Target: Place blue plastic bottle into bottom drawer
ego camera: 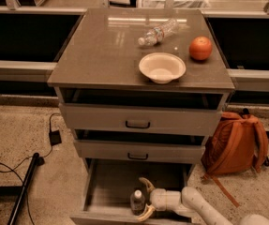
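Pincer [142,199] in bottom drawer [109,182], arm [210,211] — cut off (lower edge)

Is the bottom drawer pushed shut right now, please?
No, the bottom drawer is pulled open, with the blue plastic bottle standing upright inside it and the gripper reaching in around it.

Arm: reached in from the lower right, held low.
Gripper [142,199]: wrist set directly behind the fingers.
Fingers [146,183]: spread apart, curved.

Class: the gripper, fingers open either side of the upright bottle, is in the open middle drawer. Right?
No: the camera view shows the gripper, fingers open either side of the upright blue plastic bottle, in the open bottom drawer, not the middle one.
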### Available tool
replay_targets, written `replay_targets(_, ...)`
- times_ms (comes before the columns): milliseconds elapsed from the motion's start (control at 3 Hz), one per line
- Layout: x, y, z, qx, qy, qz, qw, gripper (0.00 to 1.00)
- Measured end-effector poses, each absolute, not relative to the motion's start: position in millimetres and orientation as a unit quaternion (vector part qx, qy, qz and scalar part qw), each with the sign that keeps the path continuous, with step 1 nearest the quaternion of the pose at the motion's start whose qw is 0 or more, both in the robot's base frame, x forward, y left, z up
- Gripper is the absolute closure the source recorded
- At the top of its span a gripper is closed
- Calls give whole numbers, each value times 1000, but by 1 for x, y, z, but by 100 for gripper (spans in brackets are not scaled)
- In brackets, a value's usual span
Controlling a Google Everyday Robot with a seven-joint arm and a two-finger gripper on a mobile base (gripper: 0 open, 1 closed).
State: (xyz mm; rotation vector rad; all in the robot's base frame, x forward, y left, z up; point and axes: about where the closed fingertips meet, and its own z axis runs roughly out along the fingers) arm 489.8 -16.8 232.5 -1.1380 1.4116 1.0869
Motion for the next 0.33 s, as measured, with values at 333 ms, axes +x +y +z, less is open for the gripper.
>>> replay_targets(333,490,-17,232,-469,581,448,491,0)
